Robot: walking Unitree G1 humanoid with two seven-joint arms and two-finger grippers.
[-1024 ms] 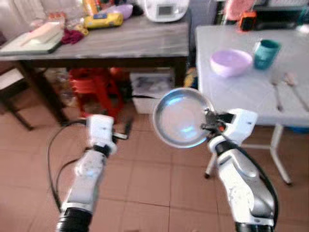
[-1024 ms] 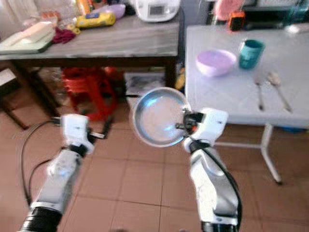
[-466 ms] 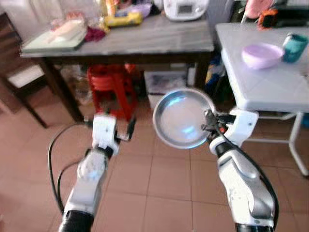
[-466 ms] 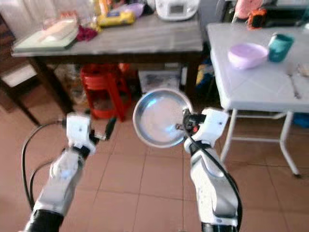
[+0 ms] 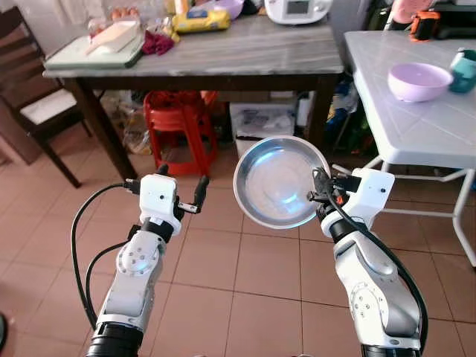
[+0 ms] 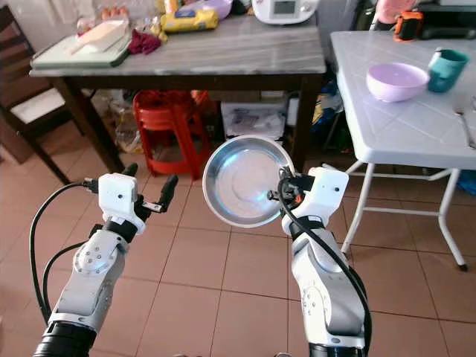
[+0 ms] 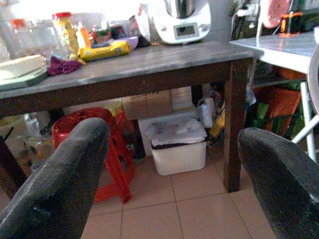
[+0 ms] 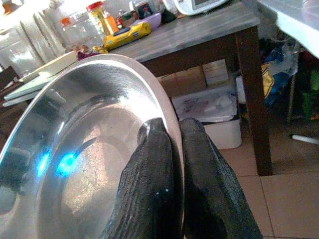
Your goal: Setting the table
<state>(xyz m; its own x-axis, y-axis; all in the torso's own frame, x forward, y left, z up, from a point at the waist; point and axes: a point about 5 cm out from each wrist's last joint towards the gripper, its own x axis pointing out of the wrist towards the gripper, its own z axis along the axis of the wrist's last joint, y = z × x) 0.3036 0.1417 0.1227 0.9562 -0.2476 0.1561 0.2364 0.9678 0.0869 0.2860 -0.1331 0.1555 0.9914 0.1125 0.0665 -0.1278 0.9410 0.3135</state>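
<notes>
A round steel plate stands nearly upright in the air in front of me, its hollow facing me. My right gripper is shut on the plate's right rim; the right wrist view shows both black fingers pinching that rim. My left gripper is held out at the same height, left of the plate, open with nothing between its fingers. On the white table at the right stand a lilac bowl and a teal cup.
A dark table with a grey top stands ahead, carrying a tray, a yellow packet and a white appliance. Beneath it are red stools and a white bin. A dark chair is at the left. Tiled floor lies below my arms.
The camera has swung left and back: the white table has slid toward the right edge and the chair has come into view. Both arms keep their pose, with the plate still held.
</notes>
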